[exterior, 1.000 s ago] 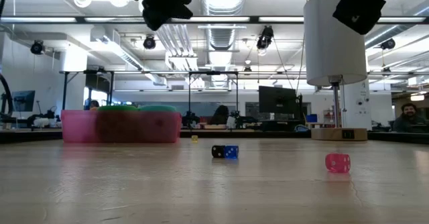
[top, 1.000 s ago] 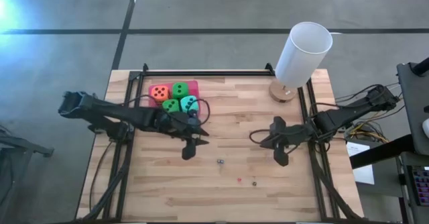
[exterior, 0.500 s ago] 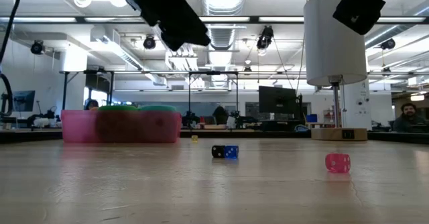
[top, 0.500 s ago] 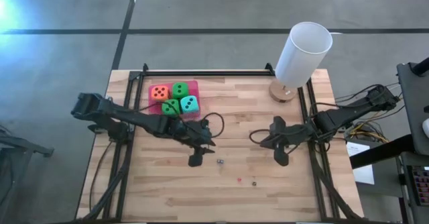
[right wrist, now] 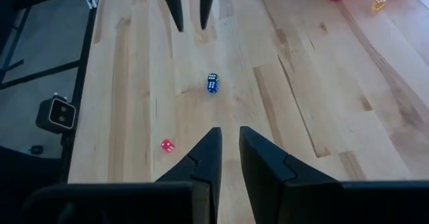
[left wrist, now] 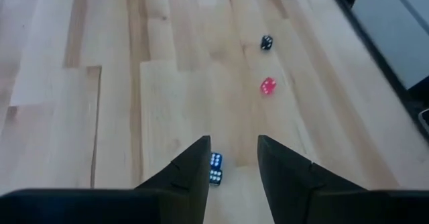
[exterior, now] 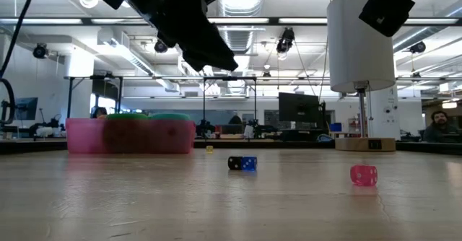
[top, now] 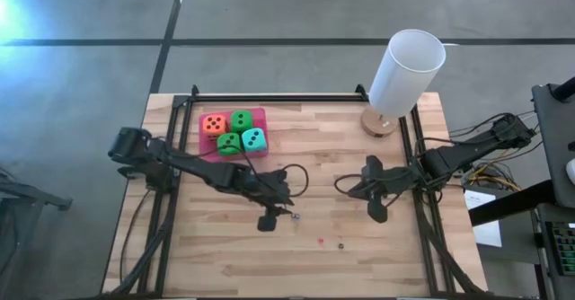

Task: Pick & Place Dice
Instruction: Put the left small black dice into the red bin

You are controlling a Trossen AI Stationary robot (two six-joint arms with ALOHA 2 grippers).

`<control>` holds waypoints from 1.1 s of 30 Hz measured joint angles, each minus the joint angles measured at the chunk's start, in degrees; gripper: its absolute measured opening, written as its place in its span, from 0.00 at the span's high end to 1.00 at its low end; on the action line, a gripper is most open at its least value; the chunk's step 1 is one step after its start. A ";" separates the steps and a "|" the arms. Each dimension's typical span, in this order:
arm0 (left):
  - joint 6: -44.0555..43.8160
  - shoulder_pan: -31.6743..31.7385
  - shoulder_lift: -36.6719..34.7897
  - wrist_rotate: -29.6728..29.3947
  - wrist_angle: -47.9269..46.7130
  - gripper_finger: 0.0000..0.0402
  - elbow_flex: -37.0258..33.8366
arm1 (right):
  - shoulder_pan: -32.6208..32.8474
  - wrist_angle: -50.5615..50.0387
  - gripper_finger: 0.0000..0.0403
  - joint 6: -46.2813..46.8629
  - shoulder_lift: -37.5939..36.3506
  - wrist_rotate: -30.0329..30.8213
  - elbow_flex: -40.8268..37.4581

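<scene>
- Over the middle of the table (top: 359, 255), my left gripper (left wrist: 231, 143) hangs with its fingers spread apart. It holds nothing.
- Just beside one finger lies a tiny blue cube (left wrist: 215, 169). It looks hard and shiny, with white dots.
- My right gripper (right wrist: 224, 133) waits near the right edge, with a thin gap between its fingers. It is empty too.
- All four dice (top: 232, 131) sit close together in the pink tray (top: 261, 114) at the back left: one orange, two green, one teal.
- They look soft and squishy, so I think a gentle squeeze on two flat sides works best.
- I should come straight down and keep one cube centred between my fingers.
</scene>
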 joint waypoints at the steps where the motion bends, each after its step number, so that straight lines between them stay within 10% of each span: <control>1: 0.02 0.00 0.44 -0.01 -0.01 0.68 0.00 | 0.00 -0.01 0.87 -0.02 0.00 0.00 0.00; 33: 1.50 0.01 15.62 1.45 7.26 0.69 0.00 | 0.00 -0.05 0.87 -1.05 0.02 0.02 -0.46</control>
